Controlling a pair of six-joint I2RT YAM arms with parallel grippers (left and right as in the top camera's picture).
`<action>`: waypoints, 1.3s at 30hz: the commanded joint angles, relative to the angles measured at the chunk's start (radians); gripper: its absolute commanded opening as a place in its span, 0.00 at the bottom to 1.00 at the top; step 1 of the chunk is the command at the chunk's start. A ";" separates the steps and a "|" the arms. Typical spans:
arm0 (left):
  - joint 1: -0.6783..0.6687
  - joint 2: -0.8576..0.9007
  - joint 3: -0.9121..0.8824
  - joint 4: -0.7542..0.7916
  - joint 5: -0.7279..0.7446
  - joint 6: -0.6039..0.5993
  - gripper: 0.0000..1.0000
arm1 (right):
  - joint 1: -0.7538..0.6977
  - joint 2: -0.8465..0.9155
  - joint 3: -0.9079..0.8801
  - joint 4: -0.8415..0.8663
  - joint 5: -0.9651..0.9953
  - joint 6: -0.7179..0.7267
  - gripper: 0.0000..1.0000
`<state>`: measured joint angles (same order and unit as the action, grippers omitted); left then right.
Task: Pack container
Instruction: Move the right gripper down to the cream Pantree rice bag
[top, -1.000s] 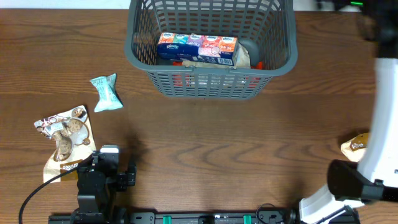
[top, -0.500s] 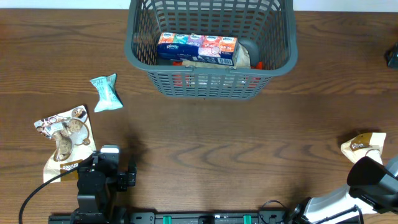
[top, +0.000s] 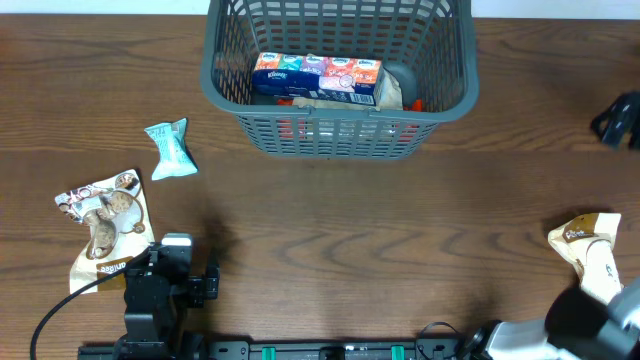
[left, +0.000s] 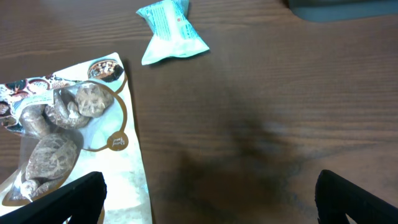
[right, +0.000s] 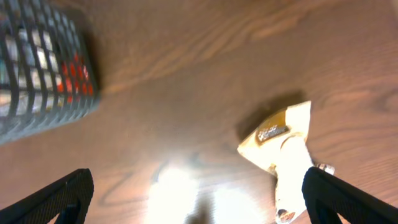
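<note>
1. Sitting midway along the far edge of the table (top: 330, 230), the container (top: 340, 135) holds a tissue multipack (top: 317, 77).
2. Left end effector (left: 211, 199): fingers spread wide, empty, beside a cookie bag (left: 62, 130) near the left edge.
3. Right end effector (right: 205, 199): spread wide, empty, near a tan packet (right: 277, 140) by the right edge.
</note>
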<state>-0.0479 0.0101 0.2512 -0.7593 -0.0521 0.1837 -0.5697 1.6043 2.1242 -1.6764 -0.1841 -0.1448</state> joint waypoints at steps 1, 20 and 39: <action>-0.004 -0.006 0.006 -0.002 0.007 -0.005 0.99 | 0.009 -0.133 -0.186 0.031 -0.007 0.017 0.99; -0.004 -0.006 0.006 -0.002 0.007 -0.005 0.99 | -0.026 -0.644 -1.034 0.378 0.260 0.044 0.99; -0.004 -0.006 0.006 -0.002 0.007 0.000 0.99 | -0.079 -0.253 -1.061 0.638 0.076 -0.560 0.99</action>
<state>-0.0479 0.0101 0.2512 -0.7593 -0.0517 0.1837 -0.6071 1.3331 1.0653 -1.0409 -0.0807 -0.5369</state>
